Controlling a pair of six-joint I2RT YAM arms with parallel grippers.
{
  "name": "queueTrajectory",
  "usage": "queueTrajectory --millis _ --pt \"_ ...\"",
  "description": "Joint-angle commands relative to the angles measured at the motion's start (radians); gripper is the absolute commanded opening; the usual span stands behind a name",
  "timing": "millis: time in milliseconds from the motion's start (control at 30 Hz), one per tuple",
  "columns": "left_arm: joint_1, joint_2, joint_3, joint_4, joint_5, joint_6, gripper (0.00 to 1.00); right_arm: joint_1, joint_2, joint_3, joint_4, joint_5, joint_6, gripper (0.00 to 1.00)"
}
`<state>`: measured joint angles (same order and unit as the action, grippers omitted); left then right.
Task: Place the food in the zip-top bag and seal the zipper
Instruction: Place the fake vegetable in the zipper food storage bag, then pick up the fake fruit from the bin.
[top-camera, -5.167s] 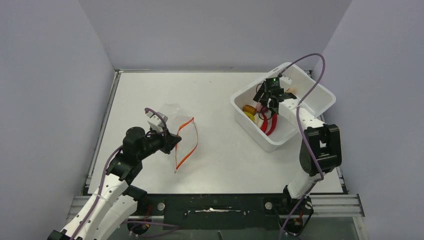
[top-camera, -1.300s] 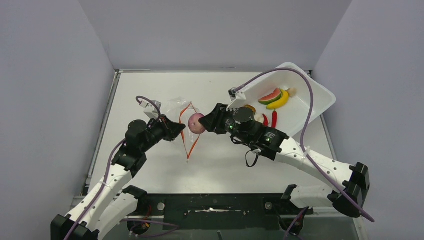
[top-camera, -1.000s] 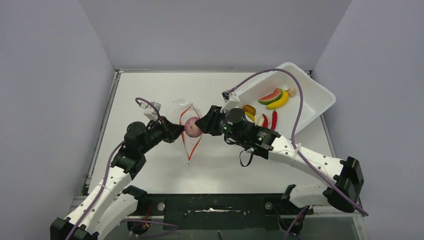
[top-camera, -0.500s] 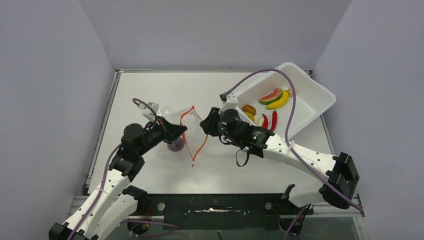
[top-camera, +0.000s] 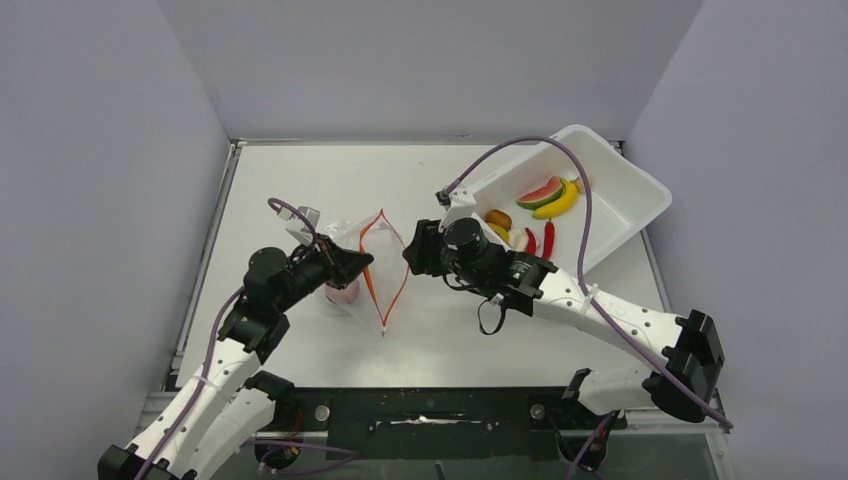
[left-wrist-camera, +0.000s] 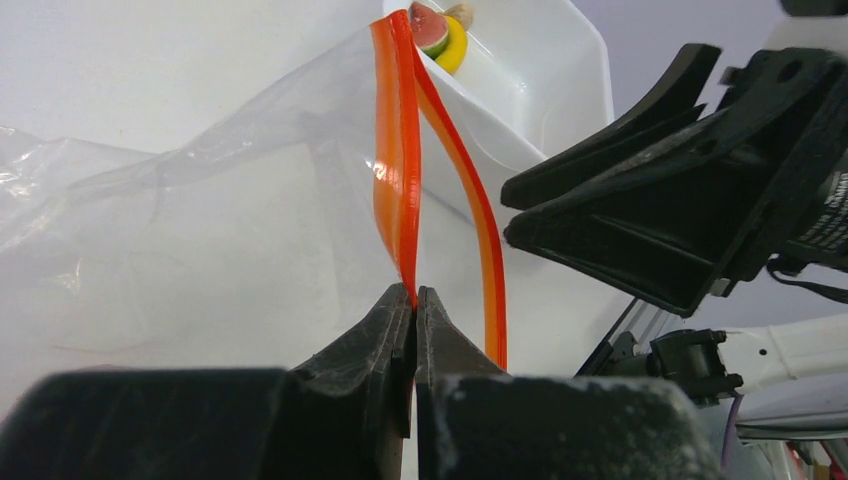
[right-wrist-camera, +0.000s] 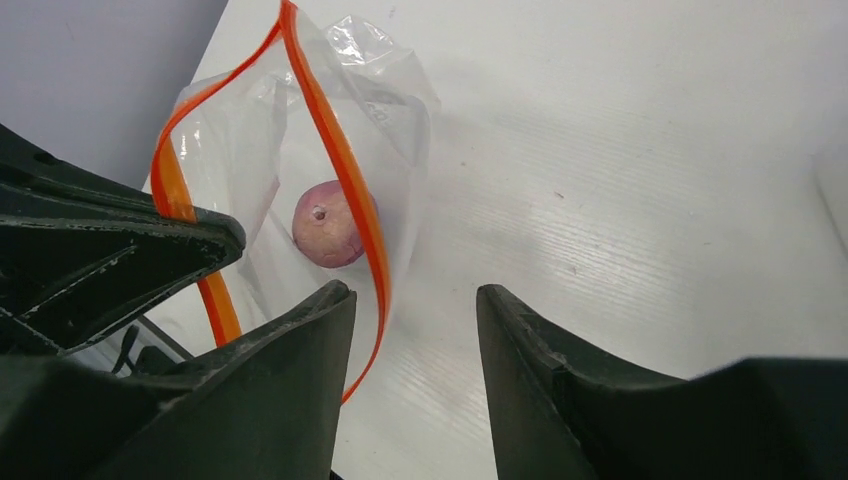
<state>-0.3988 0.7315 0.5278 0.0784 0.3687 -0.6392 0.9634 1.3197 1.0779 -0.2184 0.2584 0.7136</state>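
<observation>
The clear zip-top bag (top-camera: 345, 262) stands open at mid-table, its orange-red zipper (top-camera: 395, 262) spread in a diamond. My left gripper (left-wrist-camera: 414, 293) is shut on one lip of the zipper (left-wrist-camera: 396, 150) and holds the mouth up. A pink round food piece (right-wrist-camera: 330, 224) lies inside the bag; it also shows in the top view (top-camera: 342, 291). My right gripper (right-wrist-camera: 414, 297) is open and empty, just right of the bag's mouth (top-camera: 412, 252). The watermelon slice (top-camera: 540, 190), banana (top-camera: 558, 204), red chilies (top-camera: 547, 238) and brown and orange bits (top-camera: 498, 220) lie in the white bin (top-camera: 625, 190).
The white bin stands tilted at the back right, its near corner close behind my right wrist. Grey walls enclose the table on the left, back and right. A metal rail (top-camera: 430, 405) runs along the near edge by the arm bases.
My right gripper carried the pink round piece to the bag's mouth, let it go inside and opened. The piece dropped to the bag's bottom. My left gripper kept its hold on the zipper lip.
</observation>
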Motion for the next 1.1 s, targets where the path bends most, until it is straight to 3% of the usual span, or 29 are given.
queueTrajectory --millis 0,200,367,633,1067 --pt "-0.003 0.005 0.052 -0.039 -0.008 0.128 0.00 -0.004 -0.057 0.100 -0.098 0.043 -0.129 0.52" --pt "-0.003 0.004 0.098 -0.178 0.015 0.330 0.00 -0.068 -0.084 0.148 -0.220 0.123 -0.228 0.63" --pt "-0.003 -0.021 0.087 -0.232 0.050 0.449 0.00 -0.194 -0.088 0.189 -0.308 0.163 -0.290 0.65" --pt "-0.003 -0.106 -0.011 -0.184 0.053 0.466 0.00 -0.478 -0.040 0.168 -0.294 0.182 -0.299 0.55" --pt "-0.003 -0.122 -0.008 -0.207 0.028 0.491 0.00 -0.774 0.166 0.114 -0.099 0.232 -0.210 0.46"
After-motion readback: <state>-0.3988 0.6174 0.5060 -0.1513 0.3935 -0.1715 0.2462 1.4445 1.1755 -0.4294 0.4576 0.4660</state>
